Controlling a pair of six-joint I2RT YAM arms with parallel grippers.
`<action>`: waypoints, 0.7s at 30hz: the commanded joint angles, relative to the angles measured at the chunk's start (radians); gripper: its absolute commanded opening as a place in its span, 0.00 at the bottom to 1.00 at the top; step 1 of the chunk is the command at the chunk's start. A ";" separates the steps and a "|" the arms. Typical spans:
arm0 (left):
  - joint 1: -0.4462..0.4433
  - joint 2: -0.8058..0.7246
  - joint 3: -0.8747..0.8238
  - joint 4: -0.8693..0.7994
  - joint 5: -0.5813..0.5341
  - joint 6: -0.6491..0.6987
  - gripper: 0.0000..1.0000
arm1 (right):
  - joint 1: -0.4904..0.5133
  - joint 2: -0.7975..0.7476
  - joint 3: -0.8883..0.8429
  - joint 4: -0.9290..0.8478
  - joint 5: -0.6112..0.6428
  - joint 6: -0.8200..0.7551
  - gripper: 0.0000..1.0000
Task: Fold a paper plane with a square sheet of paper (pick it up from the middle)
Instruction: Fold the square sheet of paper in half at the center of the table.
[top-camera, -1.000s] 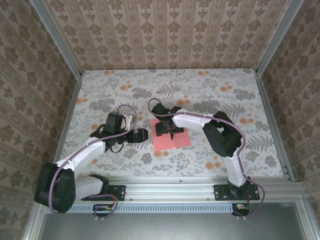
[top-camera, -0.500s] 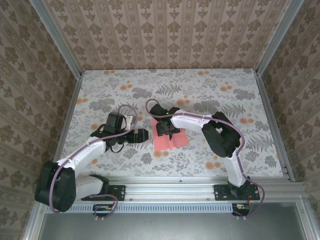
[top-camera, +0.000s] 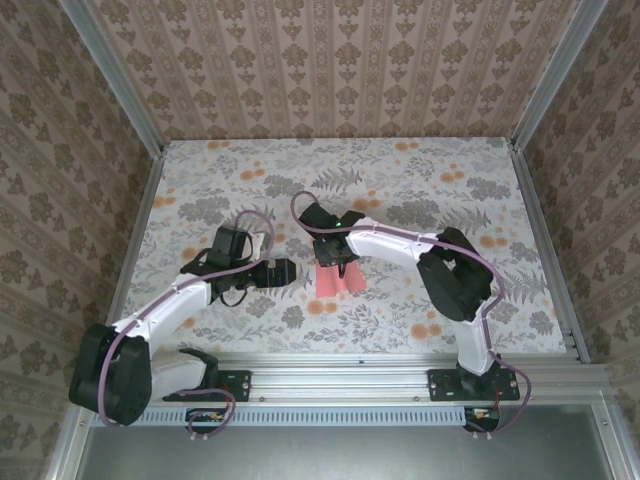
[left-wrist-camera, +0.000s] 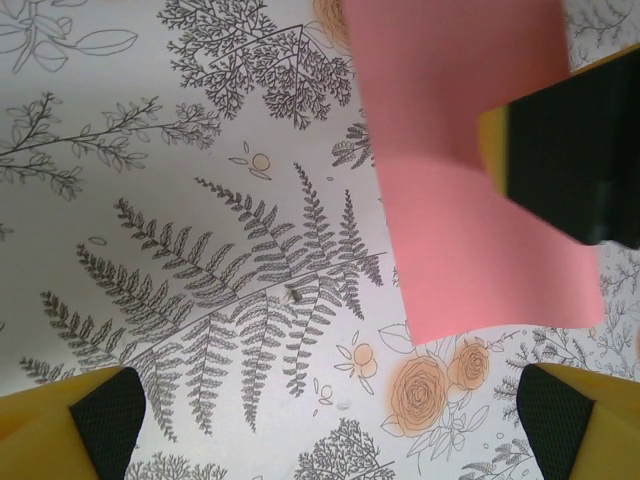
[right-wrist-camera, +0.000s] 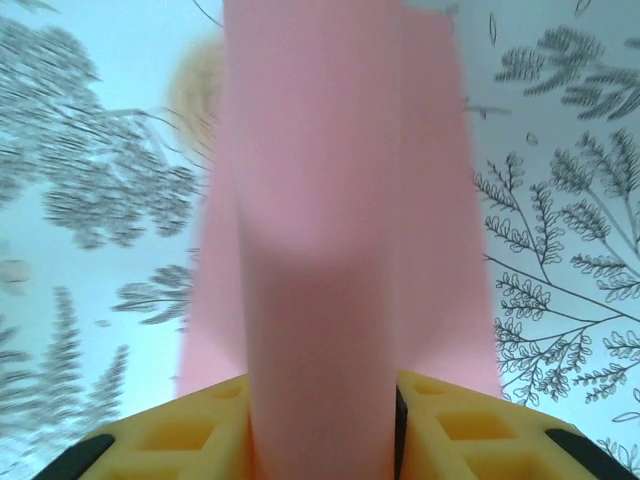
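At the table's middle: the square sheet of paper (top-camera: 340, 281) sits on the floral cloth (top-camera: 420, 170), drawn up into a narrow, buckled shape rather than lying flat.
Sheet, right wrist view: the salmon-pink paper (right-wrist-camera: 330, 200) rises as one lengthwise ridge up the centre, and its two sides fall away to the cloth on the left and right.
Sheet, left wrist view: the paper (left-wrist-camera: 470, 230) comes in from the top edge. Its near edge ends just beside a printed orange rose (left-wrist-camera: 425, 385), and a soft bend shows as a change of shade across it.
Right gripper: the right gripper (top-camera: 335, 262) points down onto the middle of the sheet. Its own camera shows it (right-wrist-camera: 322, 440) still partly open around the ridge, with the yellow fingers (right-wrist-camera: 190, 435) pressing the paper from both sides. In the left wrist view one of these fingers (left-wrist-camera: 570, 140), black with a yellow edge, overlaps the sheet's right side.
Left gripper: the left gripper (top-camera: 284, 268) is just left of the sheet and apart from it. Its jaws are spread wide and grasp nothing, with the fingertips (left-wrist-camera: 100, 415) over bare cloth.
Cloth: grey ferns and orange flowers on white.
Surround: patterned wallpaper walls (top-camera: 330, 60) on three sides, and an aluminium rail (top-camera: 400, 375) along the near edge.
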 joint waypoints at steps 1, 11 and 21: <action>0.010 -0.066 0.059 -0.090 -0.039 -0.034 1.00 | 0.005 -0.116 -0.029 0.063 -0.068 -0.003 0.33; 0.041 -0.190 0.148 -0.179 0.028 -0.070 1.00 | -0.074 -0.359 -0.309 0.479 -0.427 0.144 0.30; 0.012 -0.063 0.121 0.023 0.137 -0.185 0.93 | -0.165 -0.374 -0.587 0.780 -0.607 0.251 0.30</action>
